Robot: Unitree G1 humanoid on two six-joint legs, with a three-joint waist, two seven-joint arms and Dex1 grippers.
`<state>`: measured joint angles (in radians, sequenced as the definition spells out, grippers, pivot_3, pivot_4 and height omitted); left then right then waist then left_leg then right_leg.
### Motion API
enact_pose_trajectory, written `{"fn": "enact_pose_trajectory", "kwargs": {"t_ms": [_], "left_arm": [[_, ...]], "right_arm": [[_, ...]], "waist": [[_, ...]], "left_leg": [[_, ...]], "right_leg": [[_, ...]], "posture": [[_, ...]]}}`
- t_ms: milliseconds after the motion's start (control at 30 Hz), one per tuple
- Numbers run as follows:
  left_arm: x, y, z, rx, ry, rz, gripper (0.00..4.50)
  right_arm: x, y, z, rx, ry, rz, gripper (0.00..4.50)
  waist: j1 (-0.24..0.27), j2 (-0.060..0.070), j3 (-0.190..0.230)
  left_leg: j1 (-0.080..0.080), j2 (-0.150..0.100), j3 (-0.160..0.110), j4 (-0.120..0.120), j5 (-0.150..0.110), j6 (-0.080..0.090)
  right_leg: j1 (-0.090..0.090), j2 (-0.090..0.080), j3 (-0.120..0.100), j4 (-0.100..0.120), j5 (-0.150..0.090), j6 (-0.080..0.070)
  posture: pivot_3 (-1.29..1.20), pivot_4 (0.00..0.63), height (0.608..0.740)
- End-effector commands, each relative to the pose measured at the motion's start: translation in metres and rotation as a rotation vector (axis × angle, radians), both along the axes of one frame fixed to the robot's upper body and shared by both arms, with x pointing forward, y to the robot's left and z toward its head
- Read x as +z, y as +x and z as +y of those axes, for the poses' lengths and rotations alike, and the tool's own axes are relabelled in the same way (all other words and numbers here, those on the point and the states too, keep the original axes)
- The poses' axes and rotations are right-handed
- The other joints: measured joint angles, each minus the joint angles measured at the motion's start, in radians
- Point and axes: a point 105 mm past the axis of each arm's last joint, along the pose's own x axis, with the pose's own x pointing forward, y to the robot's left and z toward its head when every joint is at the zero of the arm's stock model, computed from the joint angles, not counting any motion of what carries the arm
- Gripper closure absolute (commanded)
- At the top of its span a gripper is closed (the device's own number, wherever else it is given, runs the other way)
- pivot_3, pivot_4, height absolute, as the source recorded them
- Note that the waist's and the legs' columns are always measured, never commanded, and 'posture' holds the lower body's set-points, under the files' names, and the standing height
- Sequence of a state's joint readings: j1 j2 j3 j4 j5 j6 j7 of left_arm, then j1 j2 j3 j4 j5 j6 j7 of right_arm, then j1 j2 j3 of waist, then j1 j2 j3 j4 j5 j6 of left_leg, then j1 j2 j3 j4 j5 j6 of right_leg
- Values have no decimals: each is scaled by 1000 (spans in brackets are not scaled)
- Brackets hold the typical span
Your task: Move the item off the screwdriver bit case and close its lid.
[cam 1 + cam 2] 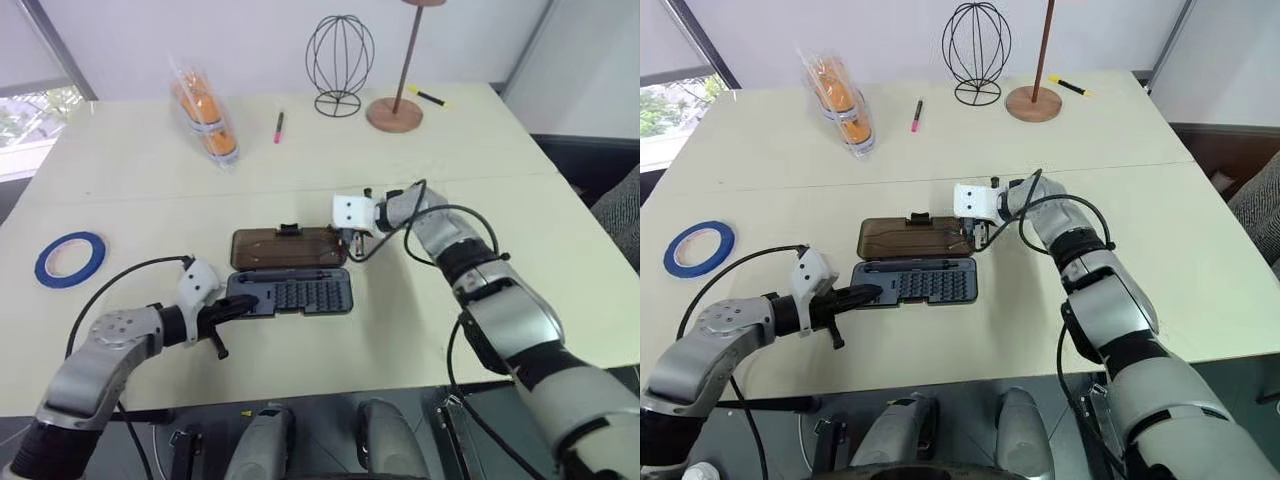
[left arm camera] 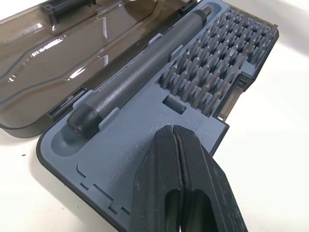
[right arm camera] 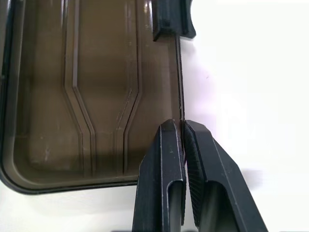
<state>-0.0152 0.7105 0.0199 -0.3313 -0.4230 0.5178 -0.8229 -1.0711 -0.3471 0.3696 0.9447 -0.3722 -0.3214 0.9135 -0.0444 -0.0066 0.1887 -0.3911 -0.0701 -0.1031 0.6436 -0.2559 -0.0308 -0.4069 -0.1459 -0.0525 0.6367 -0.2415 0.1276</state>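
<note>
Left gripper (image 1: 237, 307) closed, pressed on open dark grey plastic bit case (image 1: 300, 293) | blue tape ring (image 1: 70, 257) already off, near table's left edge | right gripper (image 3: 183, 126) pinched smoky-brown translucent lid (image 3: 72, 92) rim | closing remained

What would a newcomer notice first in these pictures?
The open case at the table's middle, its brown lid laid flat behind it. The left gripper, shut, presses on the case's left end, while the right gripper is shut on the lid's far edge at its right corner. The blue tape lies alone near the table's left edge.
</note>
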Motion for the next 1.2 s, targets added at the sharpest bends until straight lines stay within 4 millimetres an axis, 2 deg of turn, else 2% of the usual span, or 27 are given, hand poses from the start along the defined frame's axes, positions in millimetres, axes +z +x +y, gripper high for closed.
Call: {"fn": "enact_pose_trajectory", "kwargs": {"t_ms": [33,267,467,600,767,933,1067,1200], "left_arm": [[-1,2,0,1,8,2,4500],[-2,7,-1,-9,9,1,4500],[-3,10,-4,-24,2,3,4500],[-1,13,-7,-34,-1,-2,4500],[7,14,-11,-44,-26,-16,4500],[31,16,-19,-64,-98,-53,4500],[64,20,-26,-93,-144,-134,4500],[111,30,-24,-62,-277,-236,4500]], "right_arm": [[32,-6,5,46,51,-182,4487],[48,-42,3,66,82,-285,4487],[46,-77,1,99,63,-218,4487],[41,-86,5,109,60,-188,4487],[44,-85,6,107,64,-199,4487],[44,-83,6,107,62,-200,4487],[42,-79,3,98,53,-206,4487],[40,-77,1,100,38,-211,4487]], "waist": [[1,0,0],[4,0,0],[11,0,0],[9,0,0],[6,-1,0],[6,-1,0],[7,-1,0],[7,-2,1]], "left_leg": [[0,0,0,0,0,0],[0,0,0,0,0,0],[0,0,0,0,0,1],[0,0,0,0,0,1],[0,0,0,0,0,1],[0,0,0,0,0,1],[-1,0,0,0,0,1],[-1,0,0,0,0,1]], "right_leg": [[0,0,0,0,0,0],[0,0,0,0,0,0],[1,0,0,-1,0,0],[1,0,0,-1,0,0],[1,0,0,-2,0,0],[1,0,0,-2,0,0],[1,0,-1,-2,0,0],[1,0,-1,-2,0,0]], "posture": [[0,150,740],[0,150,740],[0,150,740],[0,150,740],[0,150,740],[0,150,740],[0,150,740],[0,150,740]]}}
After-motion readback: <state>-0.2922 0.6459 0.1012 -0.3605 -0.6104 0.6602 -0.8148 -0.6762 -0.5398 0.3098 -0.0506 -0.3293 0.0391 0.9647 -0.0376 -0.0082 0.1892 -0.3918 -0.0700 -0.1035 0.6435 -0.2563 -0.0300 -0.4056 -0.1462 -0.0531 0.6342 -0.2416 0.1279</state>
